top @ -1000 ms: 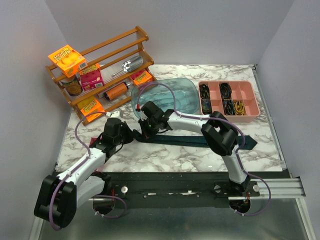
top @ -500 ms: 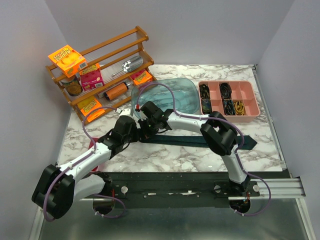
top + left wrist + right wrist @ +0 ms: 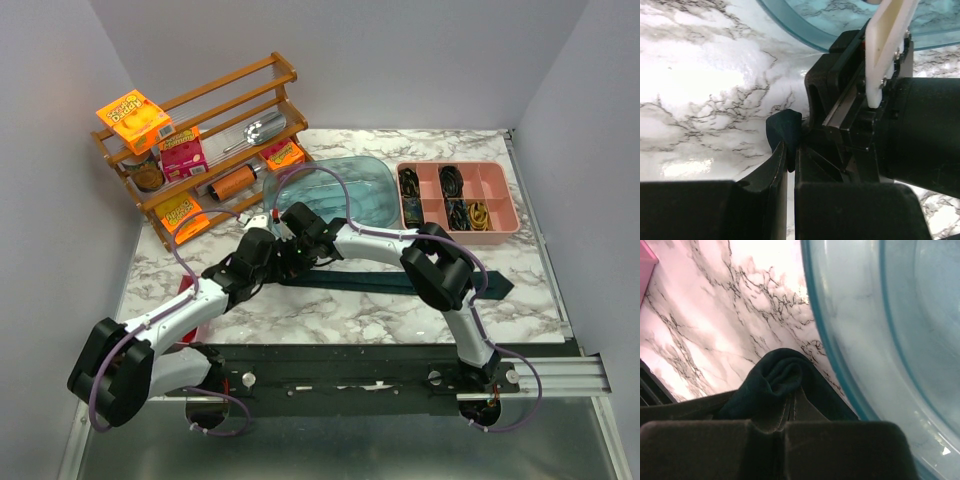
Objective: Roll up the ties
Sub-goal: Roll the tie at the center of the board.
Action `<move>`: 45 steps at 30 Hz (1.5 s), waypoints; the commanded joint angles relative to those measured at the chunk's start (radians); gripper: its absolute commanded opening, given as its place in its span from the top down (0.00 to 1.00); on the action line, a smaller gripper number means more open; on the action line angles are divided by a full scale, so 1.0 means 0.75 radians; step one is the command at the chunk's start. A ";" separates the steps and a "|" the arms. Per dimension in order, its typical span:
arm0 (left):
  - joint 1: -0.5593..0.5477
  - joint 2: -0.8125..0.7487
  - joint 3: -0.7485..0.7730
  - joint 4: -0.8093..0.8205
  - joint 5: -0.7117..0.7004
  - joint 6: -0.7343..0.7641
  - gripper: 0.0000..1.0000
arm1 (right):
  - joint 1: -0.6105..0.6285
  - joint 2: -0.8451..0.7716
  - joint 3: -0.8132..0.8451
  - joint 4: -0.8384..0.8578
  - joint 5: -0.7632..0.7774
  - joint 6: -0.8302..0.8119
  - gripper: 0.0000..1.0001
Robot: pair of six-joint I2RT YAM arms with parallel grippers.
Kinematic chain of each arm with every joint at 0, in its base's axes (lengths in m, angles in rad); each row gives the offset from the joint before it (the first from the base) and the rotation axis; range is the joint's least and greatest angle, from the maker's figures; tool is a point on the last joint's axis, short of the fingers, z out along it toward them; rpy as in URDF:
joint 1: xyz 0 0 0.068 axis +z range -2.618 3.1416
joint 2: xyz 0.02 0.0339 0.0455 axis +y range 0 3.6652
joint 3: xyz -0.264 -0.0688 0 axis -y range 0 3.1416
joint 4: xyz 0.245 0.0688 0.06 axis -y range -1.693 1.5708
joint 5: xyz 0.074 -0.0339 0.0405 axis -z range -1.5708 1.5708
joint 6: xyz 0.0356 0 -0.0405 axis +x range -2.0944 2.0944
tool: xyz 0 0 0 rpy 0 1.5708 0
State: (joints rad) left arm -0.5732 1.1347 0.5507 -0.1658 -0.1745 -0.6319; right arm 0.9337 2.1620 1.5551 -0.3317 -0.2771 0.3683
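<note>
The dark teal tie lies stretched across the marble table in front of the blue tub, its broad end at the right. Both grippers meet at its left, narrow end. My left gripper is shut on a small bunch of the fabric, which pokes out between its fingertips. Right beside it, my right gripper is shut on a curled fold of the tie, pinched at the fingertips. The right gripper's black body fills the left wrist view's right side.
The translucent blue tub stands just behind the grippers; its wall is close to the right fingers. A pink divided tray of small items sits at the back right. A wooden rack with boxes stands at the back left.
My left arm has swung right and forward until its gripper sits against the right gripper at the tie's narrow end. The right arm and the tie's long stretch have not moved.
</note>
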 commanded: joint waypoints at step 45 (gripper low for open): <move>-0.314 0.356 0.337 -0.452 -0.565 0.043 1.00 | -0.185 -0.447 -0.353 0.027 0.098 -0.006 1.00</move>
State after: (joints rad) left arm -0.7750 1.3602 0.7689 -0.5037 -0.5507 -0.6044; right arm 0.7982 1.8565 1.3056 -0.3153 -0.2245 0.3725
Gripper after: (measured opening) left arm 0.133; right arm 0.008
